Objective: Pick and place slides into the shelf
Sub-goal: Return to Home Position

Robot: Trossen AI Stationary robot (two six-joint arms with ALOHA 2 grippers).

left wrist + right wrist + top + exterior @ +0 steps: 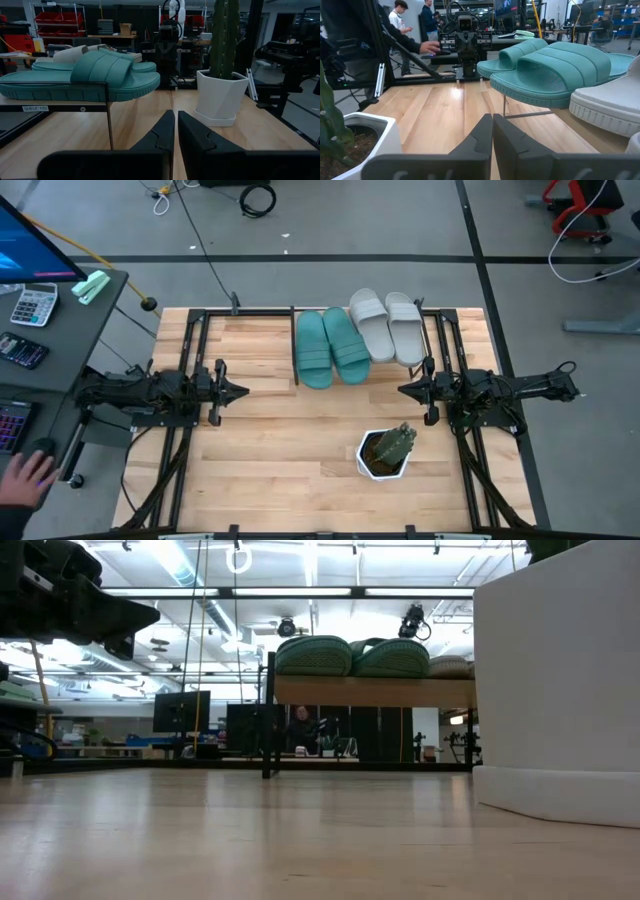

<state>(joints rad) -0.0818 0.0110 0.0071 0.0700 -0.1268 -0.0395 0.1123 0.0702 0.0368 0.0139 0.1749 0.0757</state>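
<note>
Two teal-green slides (331, 347) and two light grey slides (388, 326) lie side by side, soles down, on the shelf (372, 691) at the table's far side; the shelf's plank shows best in the low view. My left gripper (243, 391) is shut and points level toward the table's middle from the left side, touching nothing. My right gripper (403, 390) is shut too, pointing level from the right side, with nothing between its fingers. In the left wrist view the teal slides (85, 75) sit on the shelf ahead of the shut fingers (174, 131).
A white pot with a cactus (386, 452) stands near the right arm toward the table's near edge. A desk with a keyboard and calculator (34, 305) is off to the left, where a person's hand (28, 475) rests. People stand beyond the table (400, 20).
</note>
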